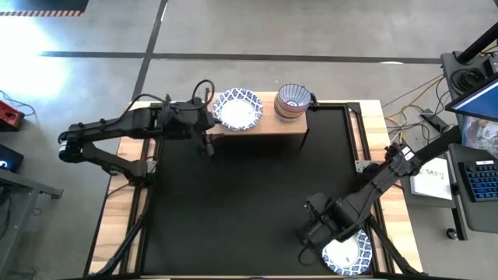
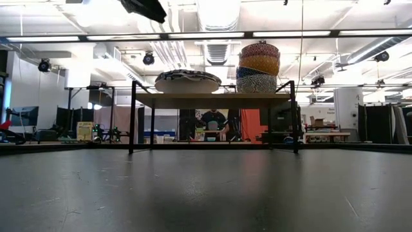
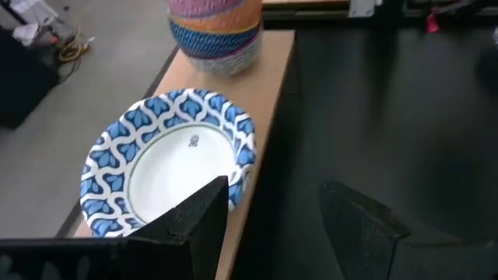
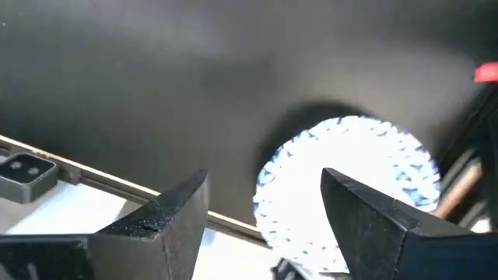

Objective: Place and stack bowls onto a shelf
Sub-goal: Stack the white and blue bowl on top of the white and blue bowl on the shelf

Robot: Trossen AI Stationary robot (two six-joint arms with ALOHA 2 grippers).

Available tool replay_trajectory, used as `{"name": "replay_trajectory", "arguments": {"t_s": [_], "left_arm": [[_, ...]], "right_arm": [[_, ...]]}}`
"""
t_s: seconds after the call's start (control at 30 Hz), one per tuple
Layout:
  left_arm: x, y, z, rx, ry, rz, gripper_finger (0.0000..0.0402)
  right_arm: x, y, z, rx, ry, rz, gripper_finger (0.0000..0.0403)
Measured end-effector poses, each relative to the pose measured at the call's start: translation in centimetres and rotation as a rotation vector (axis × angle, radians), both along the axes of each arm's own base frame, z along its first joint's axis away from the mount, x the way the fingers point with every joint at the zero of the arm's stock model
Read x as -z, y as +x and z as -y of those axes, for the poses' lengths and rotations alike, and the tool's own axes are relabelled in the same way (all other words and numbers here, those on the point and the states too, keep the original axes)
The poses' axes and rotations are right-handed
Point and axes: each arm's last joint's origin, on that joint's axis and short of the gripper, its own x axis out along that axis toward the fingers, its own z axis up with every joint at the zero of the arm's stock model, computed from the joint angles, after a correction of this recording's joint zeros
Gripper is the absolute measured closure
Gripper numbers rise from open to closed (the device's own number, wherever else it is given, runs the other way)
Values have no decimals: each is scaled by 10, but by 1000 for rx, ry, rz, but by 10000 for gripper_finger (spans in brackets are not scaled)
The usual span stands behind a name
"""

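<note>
Your left gripper partly open just beside the white bowl sitting mouth-up on the shelf, four small bowls stacked alongside, your right gripper open over another white bowl at the table's near corner

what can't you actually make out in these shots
- White bowl at the table's near right corner: the right gripper and arm cover part of it from above; blurred in the right wrist view.
- Stack of small bowls: cut off by the left wrist view's edge.
- Left gripper: only partly visible in the low view.
</note>
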Motion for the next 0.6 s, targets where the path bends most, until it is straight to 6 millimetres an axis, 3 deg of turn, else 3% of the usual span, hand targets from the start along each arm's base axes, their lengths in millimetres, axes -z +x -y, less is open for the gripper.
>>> {"name": "replay_trajectory", "arguments": {"t_s": [0.27, 0.43, 0.6], "left_arm": [[-16, -11, 22, 183, -49, 126, 219], [-24, -24, 30, 226, -35, 162, 218], [-30, -34, 32, 247, -17, 189, 218]], "right_arm": [[44, 2, -19, 80, 106, 12, 170], [70, -10, -25, 166, 124, -84, 170], [90, -15, -34, 232, 165, -70, 170]]}}
